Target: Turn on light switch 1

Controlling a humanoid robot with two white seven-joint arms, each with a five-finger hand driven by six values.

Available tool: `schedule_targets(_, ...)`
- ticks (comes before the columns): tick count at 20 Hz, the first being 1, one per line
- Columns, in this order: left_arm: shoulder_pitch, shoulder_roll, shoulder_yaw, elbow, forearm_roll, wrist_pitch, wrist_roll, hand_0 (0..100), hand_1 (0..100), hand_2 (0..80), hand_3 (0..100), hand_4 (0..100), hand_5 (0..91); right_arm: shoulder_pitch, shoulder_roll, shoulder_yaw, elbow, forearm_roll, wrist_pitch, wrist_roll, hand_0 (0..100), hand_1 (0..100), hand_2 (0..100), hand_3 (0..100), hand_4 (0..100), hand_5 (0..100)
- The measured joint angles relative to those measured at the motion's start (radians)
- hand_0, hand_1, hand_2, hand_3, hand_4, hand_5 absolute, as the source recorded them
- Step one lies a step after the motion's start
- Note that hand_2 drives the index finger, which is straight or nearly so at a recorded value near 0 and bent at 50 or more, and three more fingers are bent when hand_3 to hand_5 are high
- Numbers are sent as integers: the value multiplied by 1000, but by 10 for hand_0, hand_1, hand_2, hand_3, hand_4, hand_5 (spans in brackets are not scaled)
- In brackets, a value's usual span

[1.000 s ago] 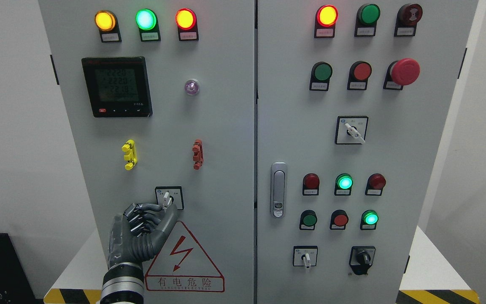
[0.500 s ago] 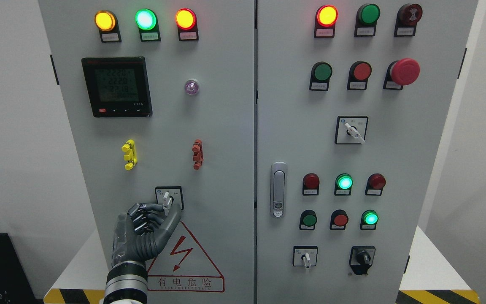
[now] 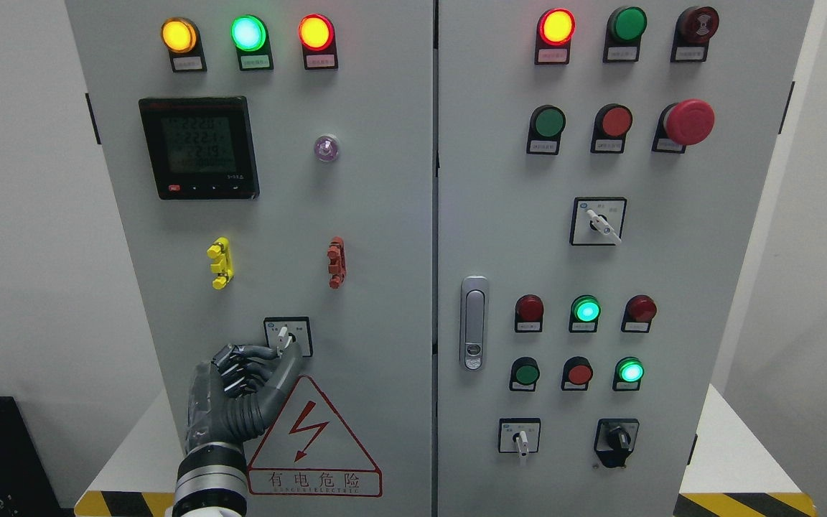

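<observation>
Hand [image 3: 245, 384] at switch 1 [image 3: 286, 336], shifted slightly left of its position half a second ago; lever unturned.
Left hand is curled, thumb and fingertip pinching the white lever; judged mid-grip, rotation pending. Switch 1 sits just above the warning triangle [image 3: 313, 439], with bare panel on either side for wrist rotation.

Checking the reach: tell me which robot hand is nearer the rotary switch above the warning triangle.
Left. The left robot hand is at the rotary switch, fingertips at its lever; the right is out of view.
</observation>
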Motion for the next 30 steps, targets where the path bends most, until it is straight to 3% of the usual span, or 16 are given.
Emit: schedule_targets(30, -9, -1, -22, 1, -3, 29, 4, 177, 685, 592, 847, 891, 702, 0, 0, 0, 0, 0, 0, 0, 0, 0, 0, 0, 0, 0)
